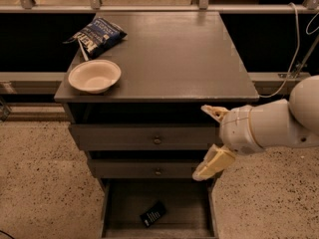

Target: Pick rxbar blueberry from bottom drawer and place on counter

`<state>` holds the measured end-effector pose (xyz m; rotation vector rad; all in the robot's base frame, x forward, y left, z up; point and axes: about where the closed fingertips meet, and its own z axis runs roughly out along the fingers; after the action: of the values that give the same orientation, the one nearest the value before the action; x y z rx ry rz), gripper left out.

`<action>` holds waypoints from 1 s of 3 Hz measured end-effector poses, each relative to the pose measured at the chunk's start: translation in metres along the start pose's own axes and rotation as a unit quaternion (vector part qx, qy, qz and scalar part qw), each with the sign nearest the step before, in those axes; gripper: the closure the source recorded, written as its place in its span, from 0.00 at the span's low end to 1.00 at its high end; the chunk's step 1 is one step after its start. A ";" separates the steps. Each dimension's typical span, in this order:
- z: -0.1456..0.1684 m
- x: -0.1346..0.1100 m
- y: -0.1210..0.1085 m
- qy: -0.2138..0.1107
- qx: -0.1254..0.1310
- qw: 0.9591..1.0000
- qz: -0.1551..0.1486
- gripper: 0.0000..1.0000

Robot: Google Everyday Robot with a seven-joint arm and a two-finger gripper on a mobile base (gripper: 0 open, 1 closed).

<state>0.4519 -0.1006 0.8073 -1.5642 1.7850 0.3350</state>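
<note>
The rxbar blueberry [153, 213], a small dark wrapper with white print, lies flat on the floor of the bottom drawer [185, 206], which is pulled open. My gripper [207, 139] hangs in front of the cabinet's right side, level with the two upper drawers. It is above and to the right of the bar, open and empty, with one finger high and one low. The counter [174, 59] is the grey top of the cabinet.
A white bowl [94, 76] and a blue-and-white chip bag [97, 34] sit on the counter's left side. The two upper drawers [144, 139] are shut. A railing and cables run behind the cabinet. Speckled floor lies on both sides.
</note>
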 end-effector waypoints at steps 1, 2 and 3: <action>0.000 0.000 0.000 0.000 0.000 1.000 0.000 0.00; 0.017 0.004 -0.002 -0.024 0.013 1.000 -0.011 0.00; 0.032 0.004 -0.011 -0.044 0.039 0.997 -0.049 0.00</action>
<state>0.4737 -0.0860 0.7848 -1.5526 1.6285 0.2796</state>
